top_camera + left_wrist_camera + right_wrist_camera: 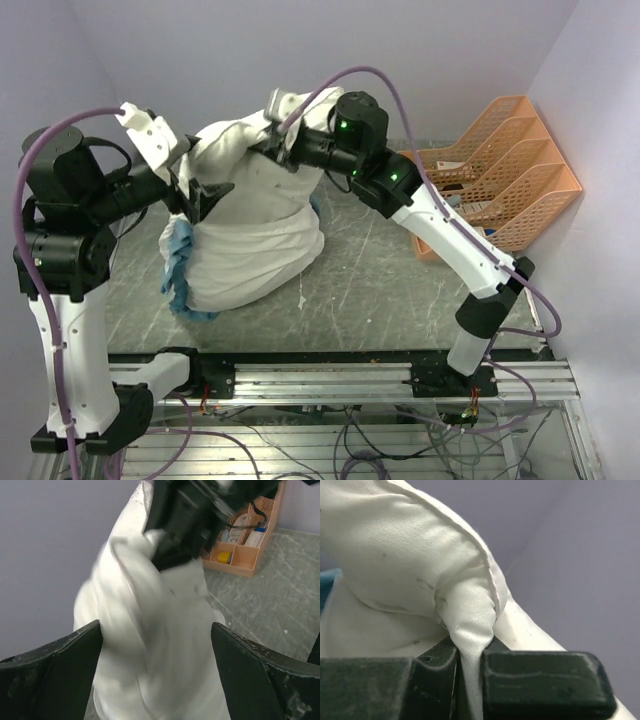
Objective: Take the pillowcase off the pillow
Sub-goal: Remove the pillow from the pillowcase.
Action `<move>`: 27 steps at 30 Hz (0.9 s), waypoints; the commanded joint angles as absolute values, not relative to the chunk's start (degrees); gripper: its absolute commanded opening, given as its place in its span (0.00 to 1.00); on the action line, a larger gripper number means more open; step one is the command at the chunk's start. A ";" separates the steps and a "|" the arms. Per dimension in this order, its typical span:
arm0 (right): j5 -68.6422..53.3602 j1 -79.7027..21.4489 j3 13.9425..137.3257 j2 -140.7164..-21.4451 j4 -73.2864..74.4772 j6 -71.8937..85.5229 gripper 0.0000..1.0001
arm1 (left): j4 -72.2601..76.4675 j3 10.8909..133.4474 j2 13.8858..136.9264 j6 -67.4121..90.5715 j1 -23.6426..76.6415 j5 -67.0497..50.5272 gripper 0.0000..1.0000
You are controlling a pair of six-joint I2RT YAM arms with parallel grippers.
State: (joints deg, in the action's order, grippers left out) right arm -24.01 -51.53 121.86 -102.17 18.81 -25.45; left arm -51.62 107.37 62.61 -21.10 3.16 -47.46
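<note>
Same build on both: left arm point(62, 350) and right arm point(445, 235) have white link shells and black joint housings. A purple cable point(352, 69) loops along each. Green LEDs point(343, 126) lit on the right arm's black joints. Jaws matte black, scuffed with pale marks.

- One plump off-white stuffed pillow point(245, 178).
- One thin white-sided fabric pillowcase point(255, 255) with a teal ruffled edge.
- Two white-and-black robot arms: left arm point(62, 340), right arm point(450, 240).
- One orange plastic tiered file tray point(510, 170).
- One scuffed grey surface point(380, 290).
</note>
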 commanded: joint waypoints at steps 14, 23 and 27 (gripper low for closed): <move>-18.68 -37.46 98.71 -89.45 -4.70 -8.81 0.00 | -59.99 85.31 51.92 -32.43 3.08 -23.27 0.89; -18.24 -36.87 97.42 -88.20 -4.91 -8.32 0.00 | -60.81 81.69 56.20 -34.84 2.91 -26.60 0.61; -15.95 -35.22 98.06 -88.58 -5.41 -6.25 0.00 | -59.37 78.11 56.06 -35.89 2.82 -24.06 0.26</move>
